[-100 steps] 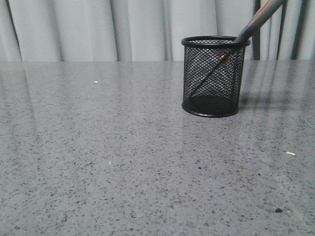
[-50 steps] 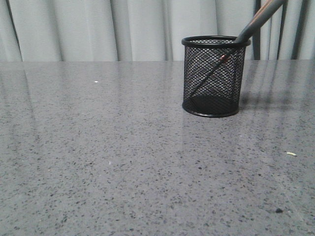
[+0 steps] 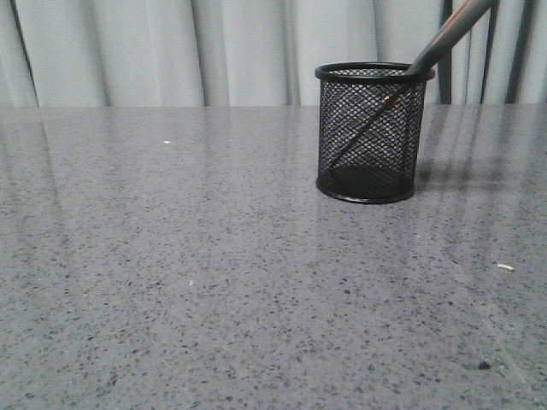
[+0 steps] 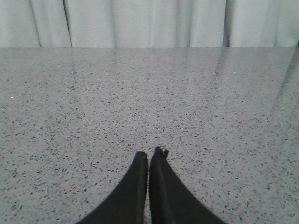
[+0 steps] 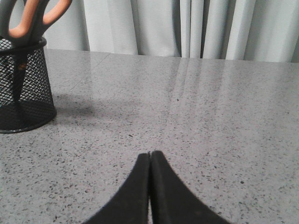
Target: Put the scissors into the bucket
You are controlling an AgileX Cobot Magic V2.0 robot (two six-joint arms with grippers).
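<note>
The black wire-mesh bucket [image 3: 372, 132] stands upright on the grey table, right of centre and toward the back. The scissors [image 3: 444, 38] lean inside it, blades down, reddish pivot showing through the mesh, grey handles sticking out over the rim to the upper right. The right wrist view shows the same bucket [image 5: 21, 88] with the orange-lined handles [image 5: 32, 18] above its rim. My right gripper [image 5: 150, 154] is shut and empty, well away from the bucket. My left gripper [image 4: 150, 153] is shut over bare table with nothing in it. Neither gripper appears in the front view.
The grey speckled table [image 3: 214, 273] stretches wide in front of and left of the bucket. A small pale scrap [image 3: 505, 267] and a dark speck [image 3: 484, 366] lie near the front right. Pale curtains [image 3: 214, 51] hang behind the table's far edge.
</note>
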